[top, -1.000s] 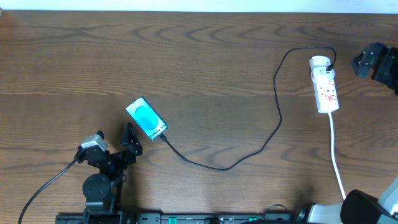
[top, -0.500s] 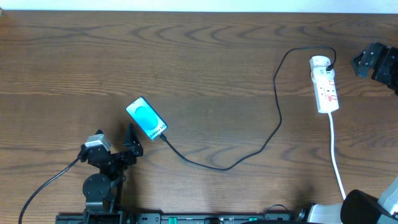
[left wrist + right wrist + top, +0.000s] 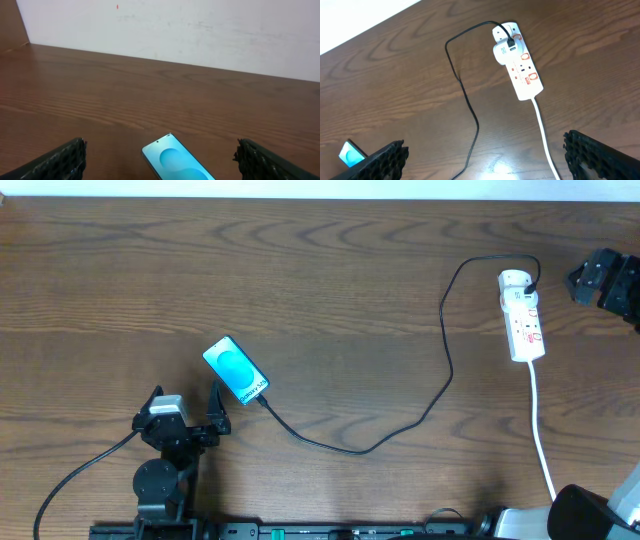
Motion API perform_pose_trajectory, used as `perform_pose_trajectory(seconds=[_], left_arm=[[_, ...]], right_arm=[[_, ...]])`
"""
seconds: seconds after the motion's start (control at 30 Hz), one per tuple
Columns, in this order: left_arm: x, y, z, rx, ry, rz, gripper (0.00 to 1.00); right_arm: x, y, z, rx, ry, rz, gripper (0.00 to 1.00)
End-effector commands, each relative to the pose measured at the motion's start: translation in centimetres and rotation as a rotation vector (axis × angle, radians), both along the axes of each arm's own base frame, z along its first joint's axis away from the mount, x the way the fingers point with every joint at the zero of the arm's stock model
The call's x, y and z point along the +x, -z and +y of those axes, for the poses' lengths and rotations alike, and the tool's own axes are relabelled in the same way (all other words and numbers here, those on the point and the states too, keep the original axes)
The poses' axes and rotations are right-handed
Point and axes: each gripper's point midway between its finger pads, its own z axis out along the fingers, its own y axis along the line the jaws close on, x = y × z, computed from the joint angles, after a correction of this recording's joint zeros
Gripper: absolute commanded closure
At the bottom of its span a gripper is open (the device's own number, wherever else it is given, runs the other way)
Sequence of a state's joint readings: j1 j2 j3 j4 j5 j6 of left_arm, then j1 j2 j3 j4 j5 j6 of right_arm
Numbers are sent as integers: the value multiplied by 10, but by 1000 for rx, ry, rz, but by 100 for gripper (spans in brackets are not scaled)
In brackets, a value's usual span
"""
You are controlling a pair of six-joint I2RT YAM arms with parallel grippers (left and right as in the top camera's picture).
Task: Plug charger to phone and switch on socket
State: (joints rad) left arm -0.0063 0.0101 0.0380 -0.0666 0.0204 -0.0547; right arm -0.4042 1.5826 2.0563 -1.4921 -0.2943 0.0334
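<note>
Phone [image 3: 177, 162] cut off in left wrist view; charger [image 3: 445, 330] tip indistinct.

Phone [image 3: 177, 162] cut off by btm edge in left wrist view. Socket [image 3: 522, 315] switch positions too small to tell from overhead.

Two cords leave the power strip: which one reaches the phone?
The thin black charger cable, curving left to the phone. The thick white cord runs from the power strip toward the near edge.
</note>
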Motion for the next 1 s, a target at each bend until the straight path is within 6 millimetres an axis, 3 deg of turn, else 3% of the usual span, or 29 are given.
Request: perform_pose_trajectory(seconds=[0.0, 0.9, 0.97], left_arm=[[-1, 16, 3, 21, -9, 45, 5], [-1, 17, 3, 21, -9, 46, 5], [-1, 17, 3, 21, -9, 46, 5]], right_arm=[[-2, -7, 3, -12, -9, -19, 1], [-2, -6, 3, -11, -9, -18, 1], [-2, -7, -4, -63, -11, -18, 1]])
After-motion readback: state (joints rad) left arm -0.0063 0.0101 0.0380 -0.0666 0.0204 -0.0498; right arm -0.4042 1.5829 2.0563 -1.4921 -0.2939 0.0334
